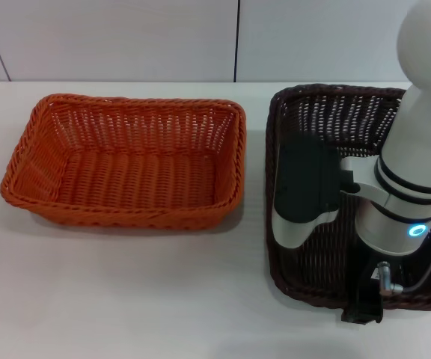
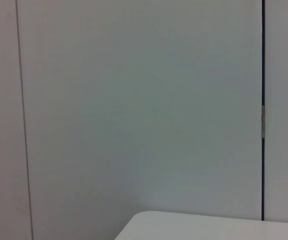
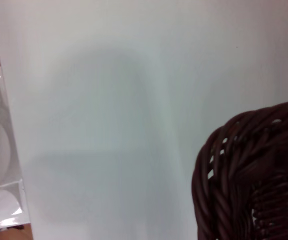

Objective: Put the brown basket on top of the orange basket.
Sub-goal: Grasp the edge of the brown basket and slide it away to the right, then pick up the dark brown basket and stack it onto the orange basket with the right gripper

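The brown basket [image 1: 328,112] sits upright on the white table [image 1: 126,299], on the robot's right side of the work area. The orange basket [image 1: 126,161] sits upright on the same table on the robot's left side, just beside the brown basket; a narrow strip of table shows between their rims, so the two are apart.

The right arm [image 1: 417,149] reaches down over the brown basket and covers much of its interior and near rim. The right gripper [image 1: 363,303] is at the basket's near edge, by the near rim on the robot's side; only a dark part of it shows below the wrist. Whether its fingers are apart, together or clamped on the rim cannot be determined.

The right wrist view shows one braided corner of the brown basket [image 3: 254,175] close to the camera, with bare table beyond it.

The left gripper is not visible; the left wrist view faces a pale wall panel [image 2: 144,100] and a table corner.
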Robot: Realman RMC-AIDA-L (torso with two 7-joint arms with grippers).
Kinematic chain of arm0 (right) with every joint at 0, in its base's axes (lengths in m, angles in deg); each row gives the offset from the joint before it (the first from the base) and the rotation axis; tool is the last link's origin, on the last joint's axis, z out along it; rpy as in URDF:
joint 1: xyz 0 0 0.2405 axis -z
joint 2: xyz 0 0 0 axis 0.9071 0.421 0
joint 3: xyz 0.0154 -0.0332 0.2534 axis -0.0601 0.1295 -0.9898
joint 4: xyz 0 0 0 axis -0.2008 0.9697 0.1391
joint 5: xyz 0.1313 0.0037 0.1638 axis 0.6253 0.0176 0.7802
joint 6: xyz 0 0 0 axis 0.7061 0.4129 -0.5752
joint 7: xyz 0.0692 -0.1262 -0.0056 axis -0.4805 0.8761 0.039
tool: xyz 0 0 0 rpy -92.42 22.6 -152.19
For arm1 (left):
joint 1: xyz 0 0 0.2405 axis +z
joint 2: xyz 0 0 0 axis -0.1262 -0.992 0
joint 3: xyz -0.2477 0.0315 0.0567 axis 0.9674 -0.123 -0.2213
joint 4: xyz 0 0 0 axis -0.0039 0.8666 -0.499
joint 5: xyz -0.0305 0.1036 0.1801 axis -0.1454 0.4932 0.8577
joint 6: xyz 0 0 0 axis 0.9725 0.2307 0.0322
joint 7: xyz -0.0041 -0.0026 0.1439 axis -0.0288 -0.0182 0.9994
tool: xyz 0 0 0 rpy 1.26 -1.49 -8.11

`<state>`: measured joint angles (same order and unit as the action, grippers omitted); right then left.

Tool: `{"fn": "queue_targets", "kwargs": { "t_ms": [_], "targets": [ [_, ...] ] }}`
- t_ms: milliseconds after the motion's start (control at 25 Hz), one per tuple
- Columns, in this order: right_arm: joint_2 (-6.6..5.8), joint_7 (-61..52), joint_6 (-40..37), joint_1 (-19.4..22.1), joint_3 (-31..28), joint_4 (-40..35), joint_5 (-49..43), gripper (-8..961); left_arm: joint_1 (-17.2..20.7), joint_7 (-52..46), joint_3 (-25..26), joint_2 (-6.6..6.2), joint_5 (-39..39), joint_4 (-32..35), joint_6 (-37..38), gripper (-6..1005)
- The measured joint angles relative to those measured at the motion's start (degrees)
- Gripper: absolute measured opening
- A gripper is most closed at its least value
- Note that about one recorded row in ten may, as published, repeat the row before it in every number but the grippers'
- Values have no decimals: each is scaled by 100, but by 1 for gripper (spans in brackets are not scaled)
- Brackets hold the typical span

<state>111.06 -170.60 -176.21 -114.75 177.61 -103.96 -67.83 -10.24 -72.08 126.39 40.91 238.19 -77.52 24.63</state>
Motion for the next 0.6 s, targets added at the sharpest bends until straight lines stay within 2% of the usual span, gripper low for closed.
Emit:
{"fn": "queue_targets", "kwargs": {
  "t_ms": [200, 600],
  "targets": [
    [0, -15, 9, 61, 235, -227, -49, 192, 14, 0, 0, 1, 0, 5, 0, 769],
    [-18, 8, -293, 96, 10, -745, -63, 184, 36, 0, 0, 9, 0, 9, 0, 769]
  ]
}}
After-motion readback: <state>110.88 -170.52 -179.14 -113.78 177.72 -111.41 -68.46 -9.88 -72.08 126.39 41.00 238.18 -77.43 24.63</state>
